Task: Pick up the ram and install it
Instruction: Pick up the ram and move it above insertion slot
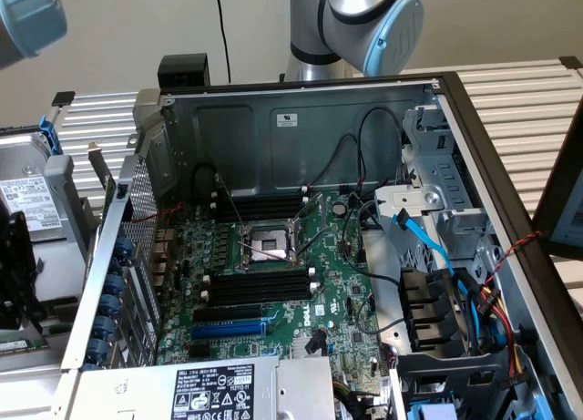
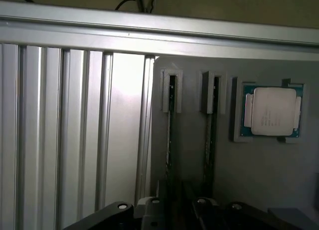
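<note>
The ram (image 2: 170, 120) is being held edge-up in the holder (image 2: 259, 170), in the slot farther from the CPU (image 2: 271, 112); a second stick (image 2: 211, 125) lies between. Its long axis is running straight away from the gripper (image 2: 177, 209), which is being kept at its near end. The gripper's state cannot be told.

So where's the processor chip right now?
In the wrist view, the processor chip lies in a recess of the grey tray, beside two narrow slotted holders, with the ribbed aluminium table beyond them.

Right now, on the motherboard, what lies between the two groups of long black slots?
The CPU socket with its metal frame; the exterior view shows it.
</note>
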Controlling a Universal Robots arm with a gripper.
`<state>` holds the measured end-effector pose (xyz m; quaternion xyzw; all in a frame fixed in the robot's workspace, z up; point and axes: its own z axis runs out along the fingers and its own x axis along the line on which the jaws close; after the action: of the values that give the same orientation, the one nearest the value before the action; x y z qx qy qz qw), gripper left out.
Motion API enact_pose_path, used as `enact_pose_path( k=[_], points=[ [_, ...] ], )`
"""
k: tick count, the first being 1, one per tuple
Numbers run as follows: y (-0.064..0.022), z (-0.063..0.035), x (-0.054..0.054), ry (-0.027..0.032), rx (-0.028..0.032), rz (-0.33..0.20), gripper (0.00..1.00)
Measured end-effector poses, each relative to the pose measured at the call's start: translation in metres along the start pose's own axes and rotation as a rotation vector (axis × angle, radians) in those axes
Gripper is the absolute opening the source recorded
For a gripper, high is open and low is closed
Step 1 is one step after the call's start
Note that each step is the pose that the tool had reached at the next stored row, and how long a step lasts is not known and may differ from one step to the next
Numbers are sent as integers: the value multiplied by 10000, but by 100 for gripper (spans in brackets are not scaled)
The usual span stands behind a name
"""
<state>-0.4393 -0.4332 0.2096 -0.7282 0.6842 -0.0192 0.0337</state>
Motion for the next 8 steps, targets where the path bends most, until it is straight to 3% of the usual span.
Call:
enact_pose_path(
  k=[8],
  points=[
    [5,74,1,-1,2,4,26]
  ],
)
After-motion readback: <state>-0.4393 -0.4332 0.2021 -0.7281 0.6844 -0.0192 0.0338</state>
